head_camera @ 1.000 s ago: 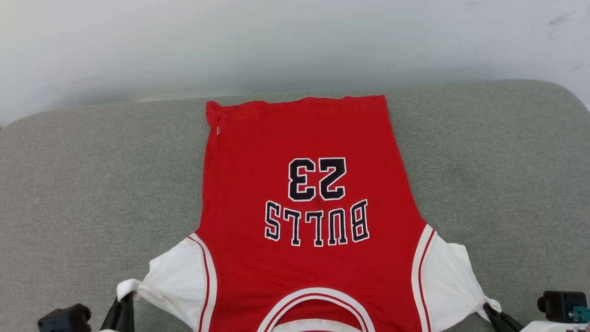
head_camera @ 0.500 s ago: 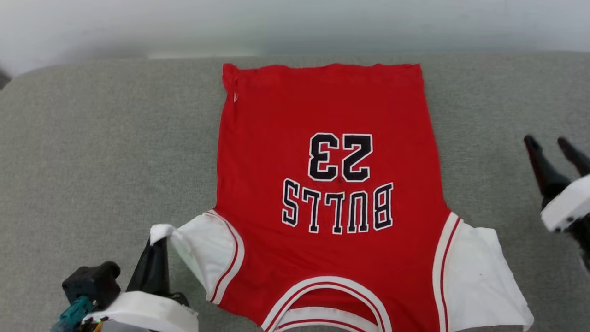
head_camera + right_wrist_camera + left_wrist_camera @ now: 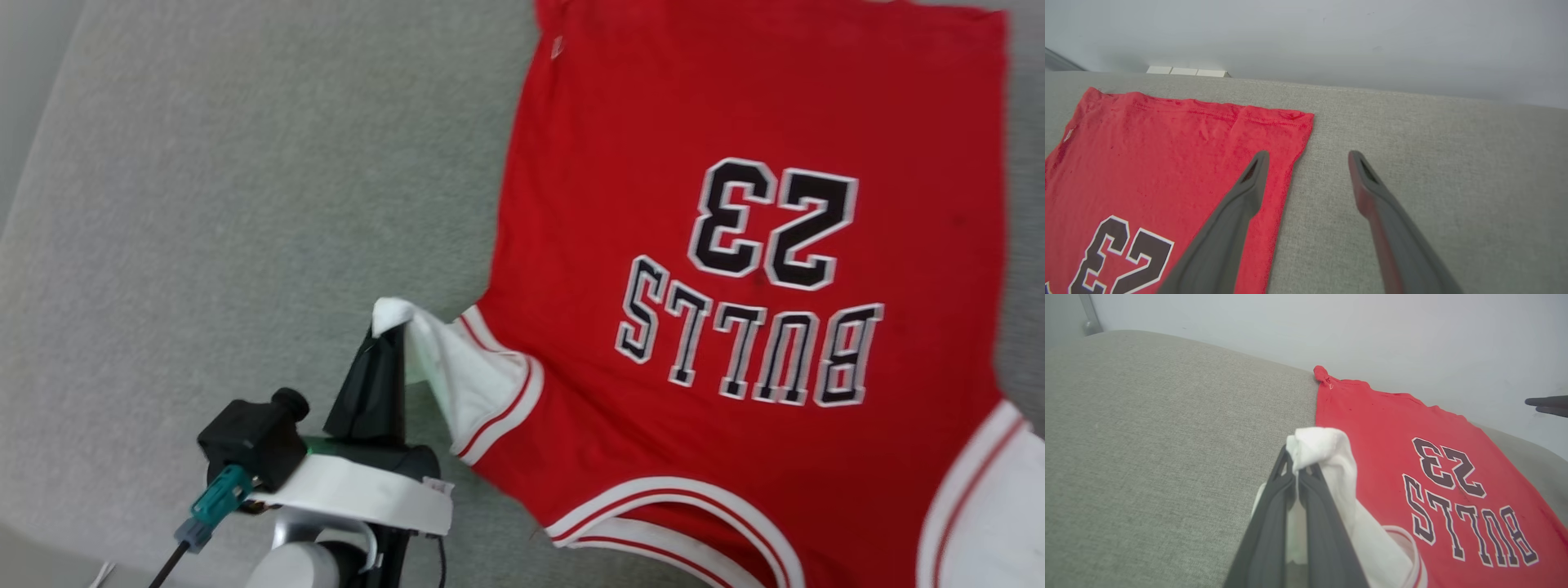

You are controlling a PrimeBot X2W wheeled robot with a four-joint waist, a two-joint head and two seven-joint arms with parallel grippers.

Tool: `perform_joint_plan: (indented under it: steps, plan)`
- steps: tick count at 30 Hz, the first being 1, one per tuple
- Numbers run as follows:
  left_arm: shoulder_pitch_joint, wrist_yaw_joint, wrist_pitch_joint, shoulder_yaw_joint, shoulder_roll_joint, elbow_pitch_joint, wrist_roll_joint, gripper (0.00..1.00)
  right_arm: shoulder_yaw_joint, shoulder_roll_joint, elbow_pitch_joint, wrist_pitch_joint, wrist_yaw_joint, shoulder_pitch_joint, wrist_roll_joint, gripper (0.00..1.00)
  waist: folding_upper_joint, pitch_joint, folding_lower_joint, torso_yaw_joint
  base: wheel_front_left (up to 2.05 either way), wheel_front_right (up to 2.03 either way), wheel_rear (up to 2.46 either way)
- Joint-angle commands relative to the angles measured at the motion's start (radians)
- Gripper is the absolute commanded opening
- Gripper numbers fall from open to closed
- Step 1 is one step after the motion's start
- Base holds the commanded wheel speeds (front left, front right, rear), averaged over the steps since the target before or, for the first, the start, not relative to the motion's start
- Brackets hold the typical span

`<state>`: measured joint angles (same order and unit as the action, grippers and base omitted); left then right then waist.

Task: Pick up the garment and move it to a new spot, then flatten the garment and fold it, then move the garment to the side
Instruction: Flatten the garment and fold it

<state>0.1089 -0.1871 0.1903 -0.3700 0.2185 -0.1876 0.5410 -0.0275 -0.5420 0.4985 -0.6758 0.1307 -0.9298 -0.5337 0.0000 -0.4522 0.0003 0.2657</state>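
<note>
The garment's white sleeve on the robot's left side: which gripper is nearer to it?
Left. The left gripper is clamped on that sleeve at its tip. The right gripper is open at the opposite end, by the red hem corner of the garment.

The garment [image 3: 620, 122] is red, sleeves [image 3: 457, 367] white, trim [image 3: 678, 498] red-and-white striped, lettering [image 3: 751, 351] black edged white, upholstery [image 3: 204, 204] grey.

Soft even light, slight head-view motion blur.
</note>
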Motion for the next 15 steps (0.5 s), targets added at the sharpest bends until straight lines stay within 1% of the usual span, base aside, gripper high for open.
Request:
perform_joint_plan:
  steps: [1,4,9,14,15]
  plan:
    - [0.023,0.008,0.008,-0.006,-0.007,0.002,-0.002,0.00,-0.007,-0.011,0.020,-0.020,0.000,-0.028,0.002,1.00,0.0000,-0.077,-0.0003,0.083,0.00,0.00,0.00]
    - [0.046,0.025,0.025,-0.017,-0.018,0.001,-0.009,0.00,-0.035,-0.022,0.083,-0.069,0.000,-0.095,0.017,1.00,0.0000,-0.100,-0.0003,0.118,0.00,0.00,0.00]
    - [0.069,0.045,0.041,-0.024,-0.032,0.016,-0.004,0.00,-0.026,-0.018,0.193,-0.092,0.000,-0.147,0.036,1.00,0.0000,-0.128,-0.0003,0.155,0.00,0.00,0.00]
    - [0.073,0.064,0.052,-0.024,-0.053,0.041,0.014,0.00,-0.048,-0.004,0.299,-0.168,0.000,-0.119,0.045,1.00,0.0000,-0.143,-0.0003,0.172,0.00,0.00,0.00]
    - [0.074,0.067,0.054,-0.022,-0.053,0.044,0.014,0.00,-0.047,-0.003,0.317,-0.186,0.000,-0.115,0.043,0.44,0.0000,-0.144,-0.0003,0.173,0.00,0.00,0.00]
